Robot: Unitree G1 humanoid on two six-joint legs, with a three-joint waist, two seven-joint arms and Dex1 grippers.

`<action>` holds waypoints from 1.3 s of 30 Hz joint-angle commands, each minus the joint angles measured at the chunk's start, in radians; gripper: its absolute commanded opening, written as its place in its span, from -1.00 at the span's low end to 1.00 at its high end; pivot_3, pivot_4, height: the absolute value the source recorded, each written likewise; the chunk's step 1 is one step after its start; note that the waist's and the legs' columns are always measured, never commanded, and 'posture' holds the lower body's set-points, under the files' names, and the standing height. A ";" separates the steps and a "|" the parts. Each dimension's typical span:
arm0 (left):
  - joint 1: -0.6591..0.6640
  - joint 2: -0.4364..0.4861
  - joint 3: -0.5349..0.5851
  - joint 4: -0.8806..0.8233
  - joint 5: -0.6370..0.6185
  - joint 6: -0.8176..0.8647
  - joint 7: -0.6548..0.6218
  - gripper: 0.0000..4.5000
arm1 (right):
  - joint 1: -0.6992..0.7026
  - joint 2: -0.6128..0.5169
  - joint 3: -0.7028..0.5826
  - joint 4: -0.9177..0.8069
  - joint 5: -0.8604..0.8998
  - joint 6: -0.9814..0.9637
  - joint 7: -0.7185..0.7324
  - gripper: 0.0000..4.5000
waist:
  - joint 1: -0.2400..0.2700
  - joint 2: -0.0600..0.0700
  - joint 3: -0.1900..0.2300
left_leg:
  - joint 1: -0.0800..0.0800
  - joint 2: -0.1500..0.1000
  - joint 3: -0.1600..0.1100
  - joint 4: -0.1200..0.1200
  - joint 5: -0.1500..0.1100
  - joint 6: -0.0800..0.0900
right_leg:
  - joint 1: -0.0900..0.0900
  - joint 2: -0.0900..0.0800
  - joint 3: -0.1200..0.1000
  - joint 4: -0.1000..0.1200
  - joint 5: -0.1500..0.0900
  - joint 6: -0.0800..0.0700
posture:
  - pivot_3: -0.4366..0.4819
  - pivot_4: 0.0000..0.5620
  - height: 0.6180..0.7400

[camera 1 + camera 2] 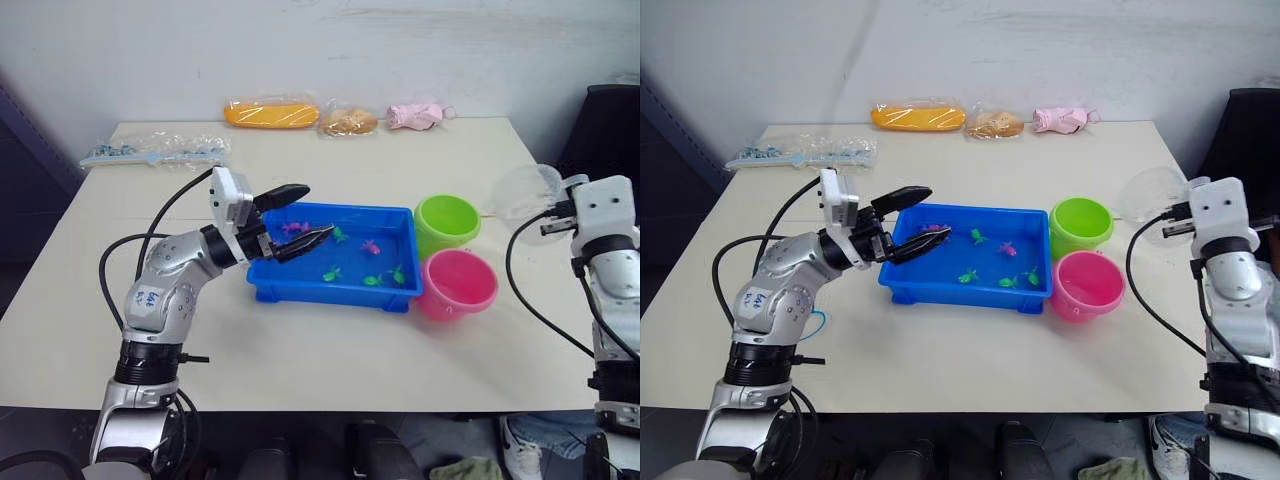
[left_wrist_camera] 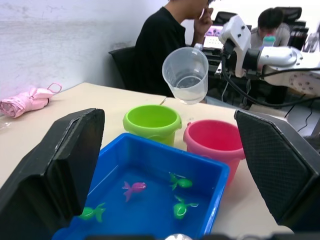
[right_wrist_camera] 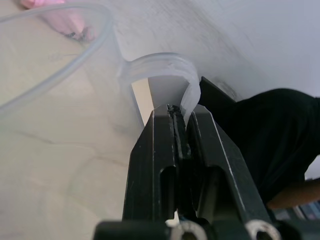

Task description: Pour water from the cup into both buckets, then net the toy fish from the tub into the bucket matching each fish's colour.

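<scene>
The blue tub (image 1: 330, 292) sits mid-table with several tiny pink and green toy fish (image 1: 370, 246) in it. My left gripper (image 1: 316, 210) hovers open over the tub's left end, holding nothing; its wide-spread fingers (image 2: 55, 170) frame the tub in the left wrist view. Right of the tub stand the lime green bucket (image 1: 447, 222) and, nearer, the pink bucket (image 1: 458, 283). My right gripper (image 1: 560, 210) is shut on the handle (image 3: 160, 70) of the clear cup (image 1: 525, 200). It holds the cup in the air, to the right of the green bucket.
Along the table's far edge lie a yellow packet (image 1: 272, 113), a brown packet (image 1: 349, 122), a pink bundle (image 1: 418, 116) and a clear bag of blue items (image 1: 155, 152). A black chair (image 1: 610, 120) stands at the right. People (image 2: 170, 40) sit beyond the table.
</scene>
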 commanded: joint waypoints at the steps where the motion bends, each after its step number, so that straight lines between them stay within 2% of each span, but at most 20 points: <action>1: 0.004 0.014 -0.007 -0.016 0.031 -0.051 -0.012 1.00 | -0.069 -0.047 0.046 0.058 -0.070 -0.102 -0.023 -0.96 | -0.001 0.000 0.000 | 0.000 0.000 0.000 0.000 0.000 0.000 | 0.000 0.000 0.000 0.000 0.000 0.000 | -0.05 -0.47 1.00; 15: 0.012 0.013 -0.020 -0.015 0.082 -0.098 0.000 1.00 | -0.157 -0.128 0.183 0.180 -0.262 -0.285 -0.086 -0.96 | 0.000 0.000 0.000 | -0.001 0.000 0.000 0.001 0.000 0.000 | 0.000 0.000 0.000 0.000 0.000 0.000 | -0.05 -0.47 1.00; 39: 0.047 0.001 -0.021 -0.059 0.069 -0.095 0.021 1.00 | -0.249 -0.197 0.315 0.240 -0.497 -0.355 -0.210 -0.96 | -0.001 0.000 0.000 | -0.001 0.000 0.000 0.001 0.000 -0.001 | -0.001 0.000 0.000 0.000 0.000 0.000 | -0.05 -0.47 1.00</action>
